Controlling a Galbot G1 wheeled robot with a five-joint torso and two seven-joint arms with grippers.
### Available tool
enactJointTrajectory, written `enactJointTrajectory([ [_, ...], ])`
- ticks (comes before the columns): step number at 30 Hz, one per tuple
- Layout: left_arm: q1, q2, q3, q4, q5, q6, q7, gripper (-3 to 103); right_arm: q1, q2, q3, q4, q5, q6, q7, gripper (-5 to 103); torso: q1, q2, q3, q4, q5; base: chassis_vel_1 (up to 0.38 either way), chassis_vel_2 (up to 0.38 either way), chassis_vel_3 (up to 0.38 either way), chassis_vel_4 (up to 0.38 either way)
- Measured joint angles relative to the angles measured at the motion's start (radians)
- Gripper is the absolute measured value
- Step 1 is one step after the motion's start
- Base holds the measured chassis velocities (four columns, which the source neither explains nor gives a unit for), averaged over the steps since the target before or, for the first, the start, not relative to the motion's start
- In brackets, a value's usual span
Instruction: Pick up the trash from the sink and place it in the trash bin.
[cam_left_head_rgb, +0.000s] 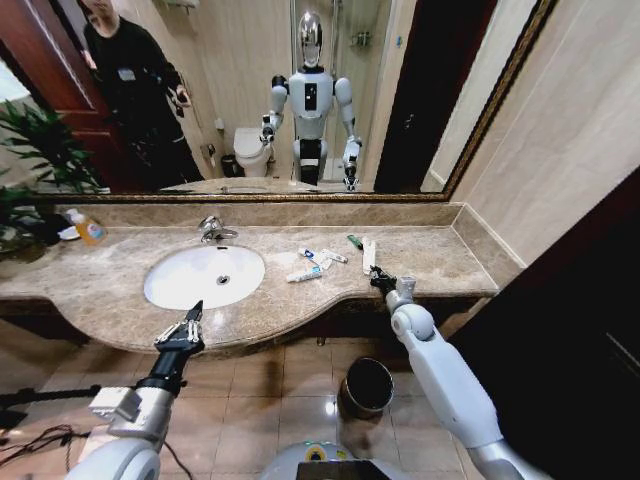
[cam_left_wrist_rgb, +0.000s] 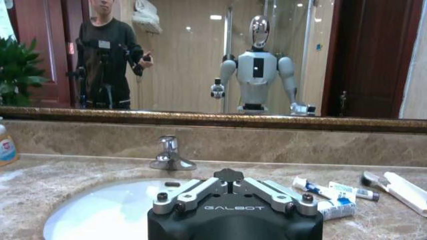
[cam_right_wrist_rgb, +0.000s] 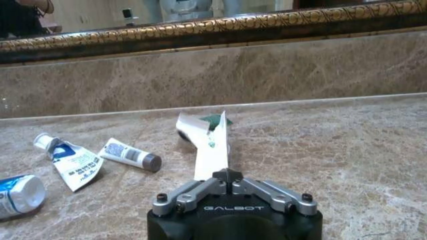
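The left claw hovers closed at the counter's front edge, just before the white sink. Small tubes lie on the marble counter right of the sink. The right claw, closed, touches the long white wrapper. The bin stands on the floor below.

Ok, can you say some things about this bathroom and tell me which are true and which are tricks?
1. The little tubes lie inside the sink. False: the tubes lie on the marble counter, beside the sink.
2. The trash bin stands on the floor. True.
3. The orange soap bottle is right next to the tubes. False: the soap bottle stands on the other side of the sink.
4. The right hand is at the end of the long white wrapper. True.
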Motion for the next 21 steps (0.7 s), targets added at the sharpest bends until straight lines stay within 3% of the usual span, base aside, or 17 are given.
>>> enactJointTrajectory([
  [21,0.000,0.000,0.000,0.000,0.000,0.000,0.000,0,-0.079,-0.034,0.060,0.102,0.009,0.008,-0.002,0,0.000,0.000,0.000,0.0000,0.0002,0.000,0.000,0.000,0.000],
])
